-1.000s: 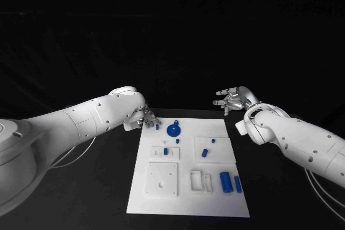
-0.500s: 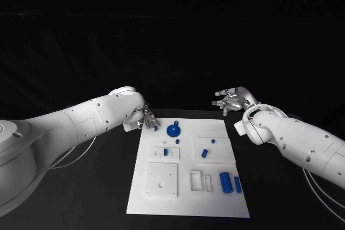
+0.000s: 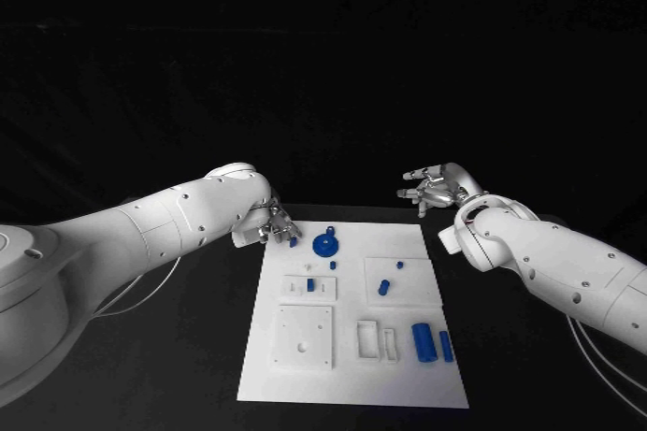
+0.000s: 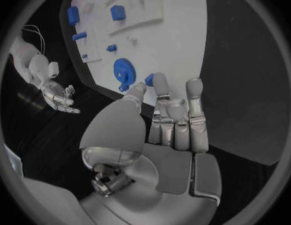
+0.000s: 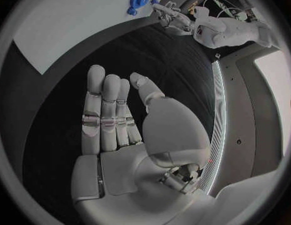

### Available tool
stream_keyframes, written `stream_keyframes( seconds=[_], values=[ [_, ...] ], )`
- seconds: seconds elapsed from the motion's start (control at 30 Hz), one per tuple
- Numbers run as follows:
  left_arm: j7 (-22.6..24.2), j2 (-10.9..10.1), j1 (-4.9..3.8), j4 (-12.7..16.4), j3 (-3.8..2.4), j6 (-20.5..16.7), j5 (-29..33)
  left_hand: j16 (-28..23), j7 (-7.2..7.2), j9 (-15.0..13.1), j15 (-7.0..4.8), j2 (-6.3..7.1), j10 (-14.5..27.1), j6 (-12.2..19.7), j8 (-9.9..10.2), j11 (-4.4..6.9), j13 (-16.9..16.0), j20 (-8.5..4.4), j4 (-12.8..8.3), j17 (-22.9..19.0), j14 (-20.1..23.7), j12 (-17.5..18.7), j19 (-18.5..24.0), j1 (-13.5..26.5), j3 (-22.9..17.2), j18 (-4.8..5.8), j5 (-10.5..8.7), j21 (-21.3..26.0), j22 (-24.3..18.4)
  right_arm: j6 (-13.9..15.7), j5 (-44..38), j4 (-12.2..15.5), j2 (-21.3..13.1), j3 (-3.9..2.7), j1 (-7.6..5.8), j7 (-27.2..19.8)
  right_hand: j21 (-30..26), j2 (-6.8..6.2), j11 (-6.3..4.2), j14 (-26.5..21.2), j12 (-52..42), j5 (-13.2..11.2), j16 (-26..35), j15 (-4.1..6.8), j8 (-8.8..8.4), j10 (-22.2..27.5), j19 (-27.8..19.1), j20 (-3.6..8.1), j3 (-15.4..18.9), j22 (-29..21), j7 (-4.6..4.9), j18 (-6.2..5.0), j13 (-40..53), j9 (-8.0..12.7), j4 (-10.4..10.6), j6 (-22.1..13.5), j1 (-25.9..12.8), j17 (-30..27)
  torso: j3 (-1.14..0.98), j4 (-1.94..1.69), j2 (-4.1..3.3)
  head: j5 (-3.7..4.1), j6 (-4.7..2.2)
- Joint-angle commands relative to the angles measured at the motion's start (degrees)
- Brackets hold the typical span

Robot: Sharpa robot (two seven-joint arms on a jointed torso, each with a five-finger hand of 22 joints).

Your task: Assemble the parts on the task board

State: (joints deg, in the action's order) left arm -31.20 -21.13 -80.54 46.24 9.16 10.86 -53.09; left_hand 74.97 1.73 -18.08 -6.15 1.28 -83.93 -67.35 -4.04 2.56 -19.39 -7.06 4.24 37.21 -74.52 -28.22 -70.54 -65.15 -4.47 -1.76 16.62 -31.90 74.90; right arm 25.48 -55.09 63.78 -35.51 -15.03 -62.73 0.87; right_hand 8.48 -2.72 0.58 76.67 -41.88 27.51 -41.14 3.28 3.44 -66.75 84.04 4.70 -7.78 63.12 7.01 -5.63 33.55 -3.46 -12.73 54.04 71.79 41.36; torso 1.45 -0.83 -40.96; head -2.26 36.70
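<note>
Left hand pinching a small blue part at the far-left corner of the white board; right hand empty off the far-right corner.

The left hand holds a small blue piece between thumb and fingertip, just beside the blue gear that lies near the board's far edge. The right hand hovers over the black table, fingers apart and straight, grasping nothing. Two blue cylinders lie side by side near the board's right edge, and smaller blue pieces sit at its middle.
</note>
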Motion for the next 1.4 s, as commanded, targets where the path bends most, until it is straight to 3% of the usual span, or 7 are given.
stream_keyframes(
  seconds=[0.03, 0.3, 1.0, 1.03, 1.13, 1.2, 1.4],
  values=[
    [0.15, -0.06, 0.01, 0.18, -0.02, 0.85, 0.45, 0.35, 0.0, 0.18, 0.07, 0.49, -2.56, -0.48, -0.09, 0.15, 0.25, 0.0, 0.92, 0.14, -0.48, -0.35, 0.05, 0.32, -0.28, -0.3, -0.56, -0.46, 1.09, -0.33, -0.39, 0.0, 0.02, -0.01, 0.01, -0.16, 0.22, -0.17, -0.16, -0.19, 0.19, -0.03, 0.27, -0.09, 0.01, 0.35, 1.68, -0.43, -0.36, -0.07, 0.35, -0.92, -0.09, -0.03, 0.1, 0.25, -0.43, -0.06, 0.0, 0.0, -0.04, 0.02, 0.02],
    [-0.29, -0.36, 0.01, 0.34, -0.02, 0.81, 0.22, 0.46, -0.07, 0.18, 0.03, 0.94, -2.61, -0.66, -0.17, 0.21, 0.39, -0.02, 1.5, 0.48, -0.63, -0.53, -0.02, 0.11, -0.57, -0.34, -0.86, -0.54, 1.09, -0.35, -0.39, -0.04, 0.01, 0.0, 0.01, -0.17, 0.22, -0.17, -0.16, -0.19, 0.19, -0.03, 0.27, -0.09, 0.01, 0.35, 1.68, -0.43, -0.36, -0.07, 0.35, -0.92, -0.09, -0.03, 0.1, 0.25, -0.43, -0.06, 0.01, 0.03, -0.04, 0.01, 0.02],
    [-0.46, -0.88, 0.01, 0.92, -0.02, 0.9, 0.12, 1.11, -0.41, 1.35, -0.01, -2.54, -2.67, -1.31, -0.03, 0.45, 1.24, 0.01, -2.07, 2.31, -1.33, -1.65, -0.06, -1.63, -0.76, -0.48, -0.1, -1.1, 1.1, -0.44, -0.38, -0.16, 0.16, 0.0, 0.01, -0.15, 0.22, -0.13, -0.15, -0.19, 0.19, -0.12, 0.28, -0.1, 0.02, 0.36, 1.66, -0.43, -0.43, -0.12, 0.35, -0.93, -0.09, -0.04, -0.05, 0.32, -0.42, -0.07, 0.02, 0.0, -0.05, -0.12, -0.01],
    [-0.52, -0.98, 0.01, 1.0, -0.03, 0.76, 0.1, 1.17, -0.4, 1.37, -0.01, -2.15, -2.69, -1.44, -0.06, 0.5, 1.25, 0.0, -1.79, 2.46, -1.45, -1.76, -0.14, -1.08, -0.29, -0.5, -1.69, -1.14, 1.1, -0.44, -0.38, -0.17, 0.15, 0.0, 0.01, -0.15, 0.22, -0.13, -0.15, -0.19, 0.19, -0.12, 0.28, -0.1, 0.02, 0.36, 1.66, -0.43, -0.43, -0.12, 0.35, -0.93, -0.09, -0.04, -0.05, 0.32, -0.42, -0.07, 0.02, -0.01, -0.04, -0.13, -0.03],
    [-0.63, -1.34, 0.0, 1.39, -0.06, 0.42, 0.03, 1.35, -0.19, 1.33, 0.0, -0.08, -2.72, -1.96, -0.16, 0.37, 1.27, -0.03, 0.41, 2.89, -1.74, -2.16, -0.32, 1.53, 1.25, -0.54, -13.41, -1.24, 1.08, -0.43, -0.38, -0.16, 0.1, 0.0, 0.01, -0.16, 0.22, -0.13, -0.15, -0.19, 0.19, -0.12, 0.28, -0.1, 0.02, 0.36, 1.66, -0.43, -0.43, -0.12, 0.35, -0.93, -0.09, -0.04, -0.05, 0.32, -0.42, -0.07, 0.01, 0.0, -0.02, -0.16, -0.05],
    [-0.59, -1.79, -0.01, 1.97, -0.11, -0.12, -0.04, 1.37, -0.19, 1.24, -0.09, 3.05, -2.72, -2.22, -0.09, 0.41, 1.52, -0.13, 3.47, 3.09, -1.86, -2.45, -0.42, 2.02, -0.2, -0.56, -13.87, -1.26, 1.05, -0.42, -0.38, -0.15, 0.03, 0.0, 0.01, -0.16, 0.24, -0.15, -0.15, -0.17, 0.17, -0.02, 0.28, -0.1, 0.01, 0.34, 1.66, -0.43, -0.38, -0.14, 0.34, -0.93, -0.07, -0.04, -0.04, 0.37, -0.6, -0.07, -0.01, -0.01, -0.03, -0.19, -0.09],
    [0.24, -3.35, -0.05, 4.57, -0.22, -2.55, -0.36, -0.2, 0.25, 1.48, -0.13, 4.09, -2.55, -1.22, 0.0, 0.12, 2.03, -0.29, 4.23, 0.77, -0.97, -1.52, -0.19, -0.31, -1.66, -0.32, -13.69, -0.93, 0.93, -0.51, -0.38, 0.01, -0.22, 0.0, 0.01, -0.13, 0.24, -0.15, -0.16, -0.16, 0.15, 0.06, 0.28, -0.09, 0.02, 0.33, 1.66, -0.43, -0.29, -0.15, 0.34, -0.92, -0.06, -0.04, 0.01, 0.38, -0.68, -0.06, -0.03, -0.04, 0.01, -0.17, -0.27]
  ],
)
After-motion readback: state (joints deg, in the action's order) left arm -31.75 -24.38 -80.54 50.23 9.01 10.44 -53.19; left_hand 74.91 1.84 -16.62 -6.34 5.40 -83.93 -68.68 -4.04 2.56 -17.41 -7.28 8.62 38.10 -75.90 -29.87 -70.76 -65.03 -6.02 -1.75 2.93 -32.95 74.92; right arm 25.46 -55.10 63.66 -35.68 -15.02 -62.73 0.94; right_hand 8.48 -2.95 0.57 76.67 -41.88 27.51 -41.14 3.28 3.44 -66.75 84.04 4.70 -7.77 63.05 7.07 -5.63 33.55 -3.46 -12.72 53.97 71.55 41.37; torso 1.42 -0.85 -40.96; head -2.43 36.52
